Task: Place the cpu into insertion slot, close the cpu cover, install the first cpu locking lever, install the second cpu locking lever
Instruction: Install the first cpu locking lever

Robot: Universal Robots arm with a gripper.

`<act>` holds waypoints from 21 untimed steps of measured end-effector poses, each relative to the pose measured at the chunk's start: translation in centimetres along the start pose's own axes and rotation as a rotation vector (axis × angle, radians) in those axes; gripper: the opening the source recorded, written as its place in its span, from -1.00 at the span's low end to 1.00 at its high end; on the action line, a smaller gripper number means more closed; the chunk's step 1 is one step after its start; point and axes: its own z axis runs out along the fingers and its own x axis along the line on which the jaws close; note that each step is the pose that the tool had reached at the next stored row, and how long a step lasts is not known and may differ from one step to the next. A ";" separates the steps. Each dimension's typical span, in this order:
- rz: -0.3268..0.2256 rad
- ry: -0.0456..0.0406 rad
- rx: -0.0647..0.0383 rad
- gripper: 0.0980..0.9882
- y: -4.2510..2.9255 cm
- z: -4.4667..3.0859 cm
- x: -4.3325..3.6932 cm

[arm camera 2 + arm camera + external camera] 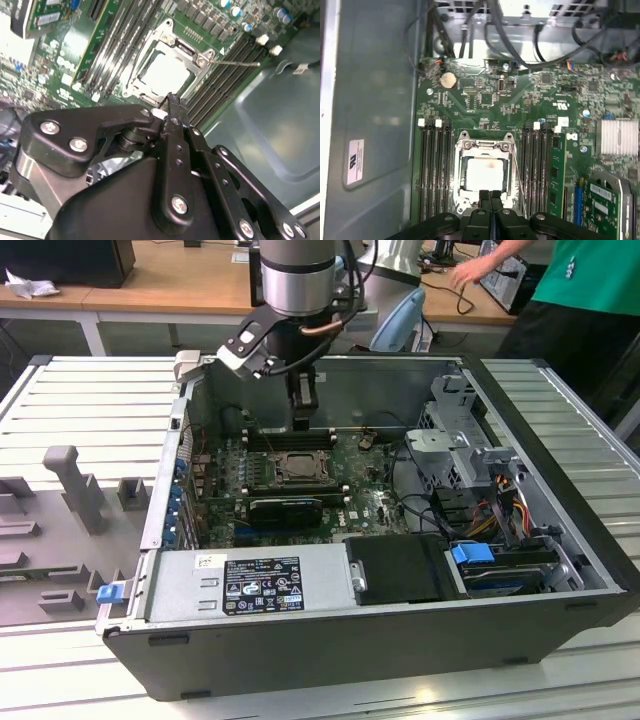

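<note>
The gripper [490, 196], its fingertips pressed together, hangs at the edge of the cpu cover [484, 146], whose window frames the pale cpu [484, 172] between long RAM slots [435, 170].

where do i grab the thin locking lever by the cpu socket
Probably pinch the locking lever near its free end, from above, crosswise: a thin straight wire reaching out over the RAM slots, clear of the cpu cover.
</note>
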 end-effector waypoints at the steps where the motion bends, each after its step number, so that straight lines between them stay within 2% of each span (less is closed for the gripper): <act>1: -0.020 0.0010 0.001 -0.98 0.00 0.00 0.00; 6: -0.098 0.0051 0.003 -0.98 -0.01 0.07 -0.01; 12: -0.221 0.0117 0.006 -0.98 -0.01 0.13 0.00; 17: -0.280 0.0148 0.007 -0.98 -0.01 0.13 -0.01; 21: -0.307 0.0162 0.008 -0.98 -0.01 0.13 -0.01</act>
